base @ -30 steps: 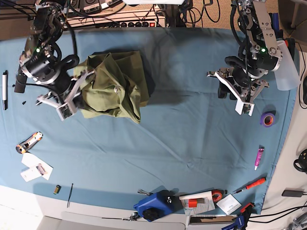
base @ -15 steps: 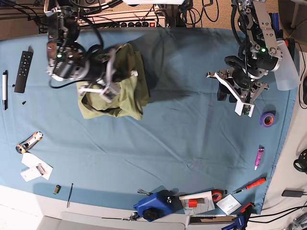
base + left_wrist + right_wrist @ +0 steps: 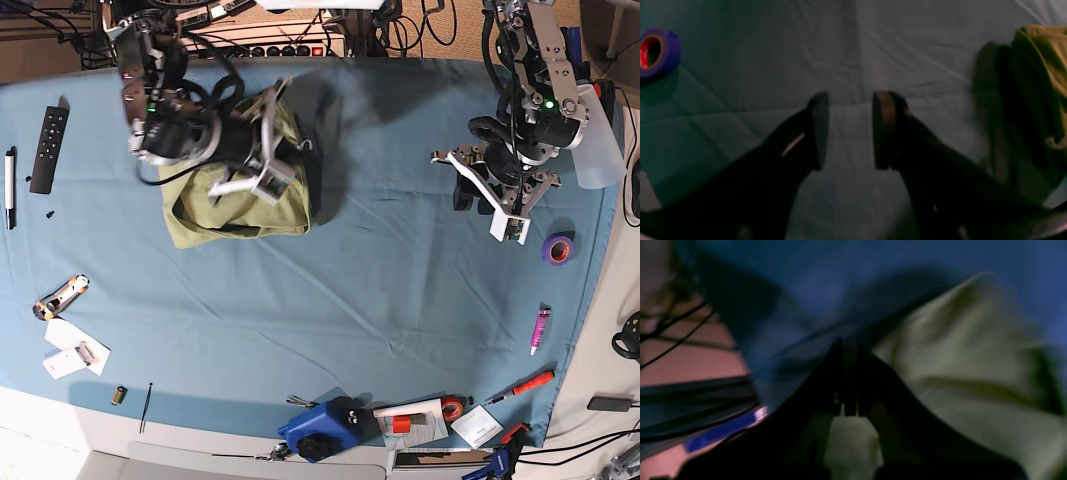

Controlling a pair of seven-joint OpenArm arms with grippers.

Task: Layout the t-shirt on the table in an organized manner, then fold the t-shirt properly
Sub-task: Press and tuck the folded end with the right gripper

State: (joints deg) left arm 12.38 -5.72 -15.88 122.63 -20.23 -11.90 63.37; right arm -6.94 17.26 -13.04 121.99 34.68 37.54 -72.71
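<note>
The olive-green t-shirt (image 3: 225,205) lies bunched in a heap on the left part of the light-blue table (image 3: 400,300). My right gripper (image 3: 278,150) hovers over the heap's upper right, and the wrist view is blurred. There its fingers (image 3: 840,373) are pressed together, and a taut edge of the t-shirt (image 3: 957,380) runs off from their tips. My left gripper (image 3: 482,195) hangs open over bare cloth at the right, far from the shirt. In its wrist view the left gripper (image 3: 850,130) holds nothing, with the t-shirt (image 3: 1043,66) at the right edge.
A purple tape roll (image 3: 558,248) (image 3: 656,51) lies near the left gripper. A remote (image 3: 50,135), a pen (image 3: 10,190) and a utility knife (image 3: 60,297) sit at the left edge. A blue tool (image 3: 320,430), a red screwdriver (image 3: 530,383) and a pink tube (image 3: 540,328) line the front and right.
My right arm swept from the shirt's lower left up and rightward across it, and the heap has shifted and bunched differently. The left arm has not moved.
</note>
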